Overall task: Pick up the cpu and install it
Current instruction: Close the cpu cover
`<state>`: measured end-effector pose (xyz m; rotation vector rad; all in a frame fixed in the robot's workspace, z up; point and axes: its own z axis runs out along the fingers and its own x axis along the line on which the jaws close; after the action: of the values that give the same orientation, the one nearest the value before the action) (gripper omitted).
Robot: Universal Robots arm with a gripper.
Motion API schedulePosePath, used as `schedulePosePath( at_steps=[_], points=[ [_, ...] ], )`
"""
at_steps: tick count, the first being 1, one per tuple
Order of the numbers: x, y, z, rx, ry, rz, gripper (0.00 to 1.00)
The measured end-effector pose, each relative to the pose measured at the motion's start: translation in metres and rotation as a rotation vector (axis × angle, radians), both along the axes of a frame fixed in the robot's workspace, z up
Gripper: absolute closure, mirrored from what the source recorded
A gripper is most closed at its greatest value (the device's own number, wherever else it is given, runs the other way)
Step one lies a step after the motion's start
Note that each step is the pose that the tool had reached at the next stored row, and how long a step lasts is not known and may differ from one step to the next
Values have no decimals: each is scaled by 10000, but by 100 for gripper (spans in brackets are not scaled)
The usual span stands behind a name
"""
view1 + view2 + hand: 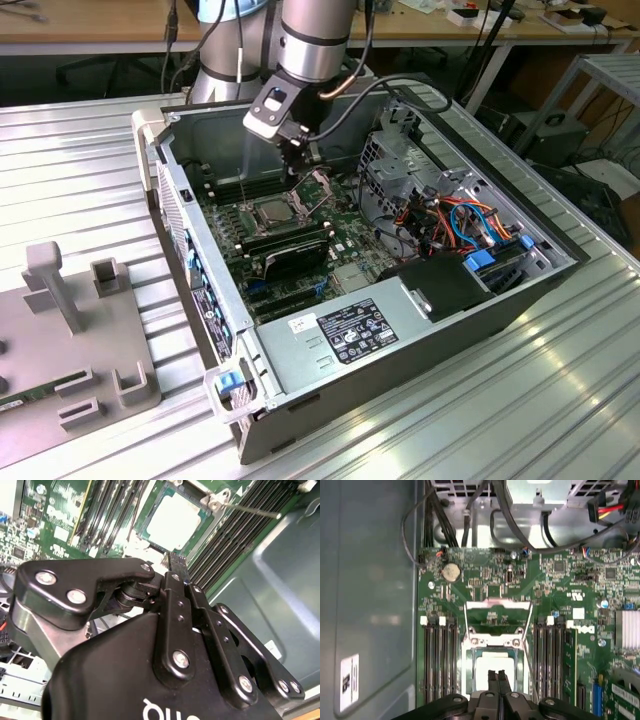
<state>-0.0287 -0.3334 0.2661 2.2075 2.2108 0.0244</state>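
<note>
The cpu (272, 212), a small square chip with a silver-grey top, lies flat in the socket on the green motherboard (345, 240) inside the open computer case. It also shows in both wrist views (172, 522) (492, 666). The socket's metal frame (497, 616) is flipped up and its thin lever (250, 510) stands free beside it. My gripper (297, 165) hangs just above the cpu's edge with its two black fingers (493, 682) pressed together and nothing between them. The fingertips (176, 562) hover at the chip's near edge; I cannot tell whether they touch it.
Memory slots (440, 660) flank the socket on both sides. Long black memory slots (290, 245) lie beside it. The case holds a power supply (350, 330), a drive cage (400, 150) and coloured cables (460, 215). The grey case wall (370, 605) rises close by. A grey fixture (70, 300) stands outside.
</note>
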Motion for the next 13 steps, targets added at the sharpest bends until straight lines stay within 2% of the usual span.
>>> schedulePosePath(
  at_steps=[5, 13],
  points=[
    [191, -1, 0, 0, 0, 1, 89],
    [453, 0, -1, 2, -1, 2, 89]
  ],
)
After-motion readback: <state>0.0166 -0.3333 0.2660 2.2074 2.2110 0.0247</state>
